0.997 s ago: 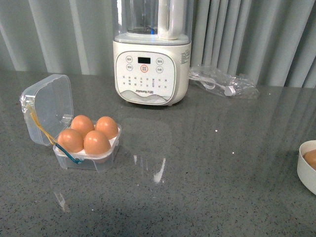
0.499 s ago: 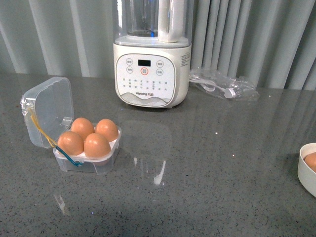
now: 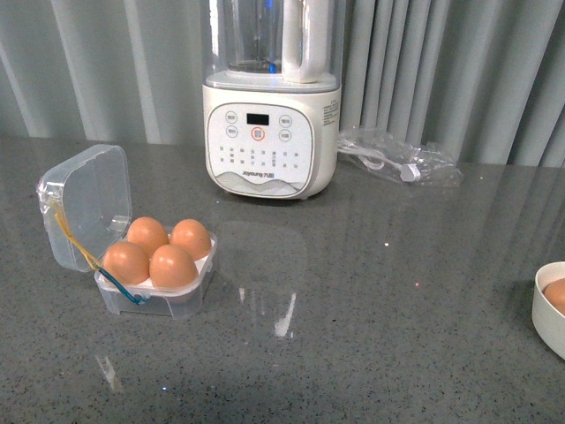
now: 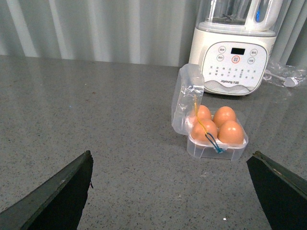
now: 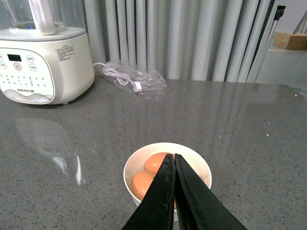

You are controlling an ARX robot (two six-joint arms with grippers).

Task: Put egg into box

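Our right gripper hangs with its jaws pressed together and nothing between them, the tips over a round white bowl on the grey worktop. In the bowl we see a brown egg and a second egg side by side. Beyond stand a cream blender and a clear plastic bag.

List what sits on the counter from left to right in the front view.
box, lid open → blender → bagged cable → white bowl, cut off by the right edge
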